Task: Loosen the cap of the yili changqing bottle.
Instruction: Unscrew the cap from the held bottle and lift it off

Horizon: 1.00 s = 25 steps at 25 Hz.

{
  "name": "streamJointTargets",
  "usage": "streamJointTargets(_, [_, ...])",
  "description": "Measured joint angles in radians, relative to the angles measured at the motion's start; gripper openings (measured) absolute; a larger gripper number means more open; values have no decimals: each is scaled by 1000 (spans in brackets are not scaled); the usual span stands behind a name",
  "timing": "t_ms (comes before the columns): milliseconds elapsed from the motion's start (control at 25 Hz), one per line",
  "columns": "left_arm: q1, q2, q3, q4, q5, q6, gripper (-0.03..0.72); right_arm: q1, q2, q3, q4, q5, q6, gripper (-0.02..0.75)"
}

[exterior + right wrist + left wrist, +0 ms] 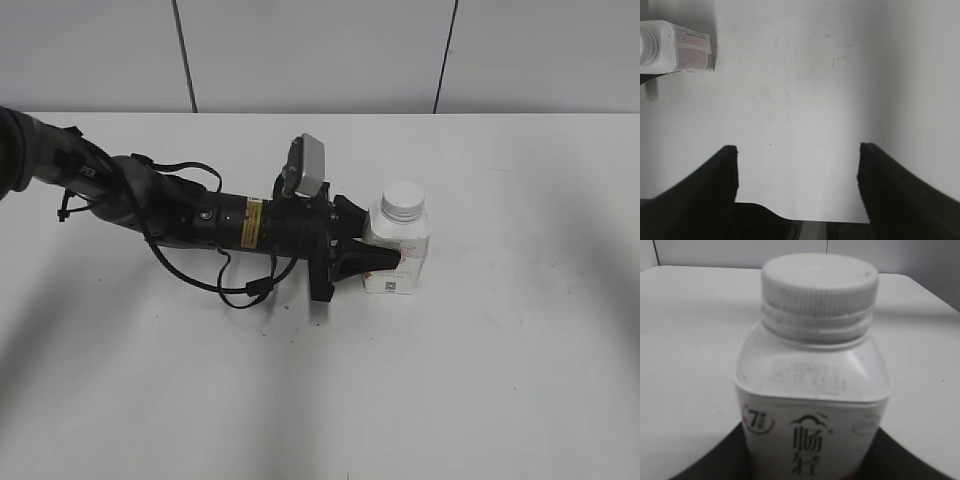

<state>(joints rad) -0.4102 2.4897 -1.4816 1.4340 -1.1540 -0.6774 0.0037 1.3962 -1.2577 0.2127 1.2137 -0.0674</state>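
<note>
1. Pale panelled wall with dark vertical seams ran behind a plain white desk point(520, 380); the desk looked smooth and matte, with a few faint specks in the right wrist view and nothing else on it near the bottle.
2. Left arm lay low across the desk from the left edge, and its claw point(385, 262) was clamped on the lower body of the yili changqing bottle point(398, 250), which stood upright a little right of centre.
3. Right claw point(797, 170) hung spread and empty above bare desk, well apart from the bottle seen at the top left corner of its view.
4. Cap point(403, 200) sat seated on the neck, untouched.
5. Risk, as I judged it: the low grip on a thin squarish body could let the bottle spin or tip once the cap was twisted.
6. Risk: squeezing harder could dent the plastic.
7. Risk: the right claw descending off-centre could slip on the ribbed side.
</note>
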Motion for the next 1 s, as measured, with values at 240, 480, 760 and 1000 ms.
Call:
streamJointTargets(240, [0,0,0,0,0,0,316,41,32,-10,4,2,-12,584])
streamJointTargets(480, [0,0,0,0,0,0,316,194,86,-85,-9,3,-2,584])
streamJointTargets(760, [0,0,0,-1,0,0,316,397,223,-237,-123,4,85,542])
streamJointTargets(1000, [0,0,0,-1,0,0,316,435,346,-365,-116,4,141,535])
